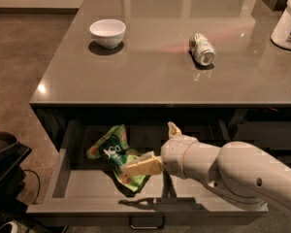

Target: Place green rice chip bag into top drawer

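The green rice chip bag point(114, 152) lies crumpled on the grey bottom of the open top drawer point(82, 186), left of centre, logo side up. My gripper point(158, 147) is over the drawer just right of the bag and is open. One tan fingertip point(143, 165) overlaps the bag's lower right edge; the other point(173, 129) points toward the back of the drawer. The white arm point(233, 171) reaches in from the right. The drawer's bar handle point(146, 223) shows at the front.
On the grey countertop point(150, 76) above the drawer stand a white bowl point(107, 32), a silver-green can point(202, 49) on its side and a white container point(288, 21) at the right edge. A black object point(2, 166) sits on the floor at left.
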